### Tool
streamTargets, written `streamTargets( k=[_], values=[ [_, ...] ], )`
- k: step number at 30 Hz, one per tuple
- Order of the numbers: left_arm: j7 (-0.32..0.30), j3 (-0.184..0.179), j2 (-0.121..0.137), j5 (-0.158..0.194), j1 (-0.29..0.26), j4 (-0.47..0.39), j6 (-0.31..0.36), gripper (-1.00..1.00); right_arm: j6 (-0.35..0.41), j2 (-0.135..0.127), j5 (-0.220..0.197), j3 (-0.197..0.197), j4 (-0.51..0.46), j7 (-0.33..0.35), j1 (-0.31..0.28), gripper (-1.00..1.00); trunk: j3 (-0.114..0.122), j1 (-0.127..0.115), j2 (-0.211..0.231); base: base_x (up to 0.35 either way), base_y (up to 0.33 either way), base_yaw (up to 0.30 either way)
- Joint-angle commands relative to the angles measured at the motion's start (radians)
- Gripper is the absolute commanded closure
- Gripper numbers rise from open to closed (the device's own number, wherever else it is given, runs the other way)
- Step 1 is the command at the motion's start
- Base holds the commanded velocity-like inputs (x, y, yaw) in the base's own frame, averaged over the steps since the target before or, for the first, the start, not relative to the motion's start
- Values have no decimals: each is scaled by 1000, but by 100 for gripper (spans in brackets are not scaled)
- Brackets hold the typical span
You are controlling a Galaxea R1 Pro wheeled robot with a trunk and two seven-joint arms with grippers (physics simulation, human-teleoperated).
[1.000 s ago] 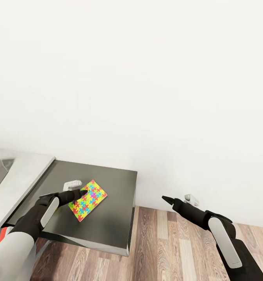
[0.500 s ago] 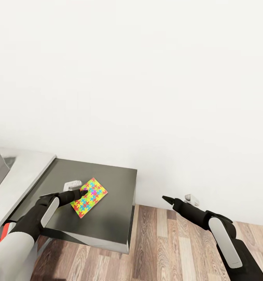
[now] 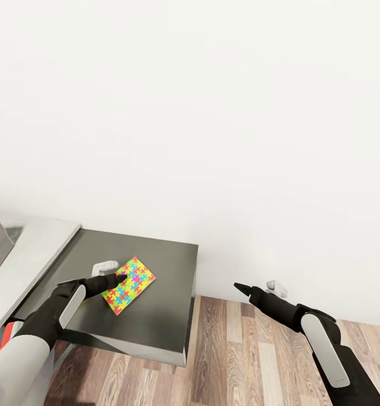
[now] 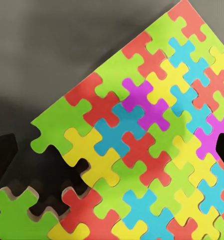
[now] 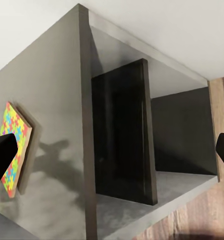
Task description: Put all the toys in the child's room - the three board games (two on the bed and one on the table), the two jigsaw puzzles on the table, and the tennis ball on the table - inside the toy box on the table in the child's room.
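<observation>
Jigsaw puzzle [image 3: 128,285] on dark side unit [image 3: 167,265] — no lettering; left hand [image 3: 121,277] spread wide over it.

White wall [image 3: 212,113]; wood-plank floor [image 3: 241,361]; small white object [image 3: 104,265] on dark unit.

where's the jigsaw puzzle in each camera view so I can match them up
Head view: the jigsaw puzzle lies lower left, on the dark grey side unit, at the left gripper.
Left wrist view: the puzzle spreads across most of the frame, close up.
Right wrist view: it sits at the left edge, seen nearly edge-on.
Shared landmark: the dark side unit's top under the puzzle.
</observation>
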Motion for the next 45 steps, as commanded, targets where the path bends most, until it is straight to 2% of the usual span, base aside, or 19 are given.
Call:
streamTargets(
  k=[1,25,45],
  values=[
    [0,-3,1,3,-1,-1,4,-100,6,0,5,-2,0,6,-1,-100,-2,0,-2,0,0,0],
    [0,-4,1,3,-1,-1,4,-100,6,0,5,-3,-1,6,-1,-100,-35,0,-2,0,0,0],
    [-4,-5,1,0,-1,-1,1,-100,6,0,5,-7,0,6,-1,-100,-37,0,-2,0,-143,0]
  ],
)
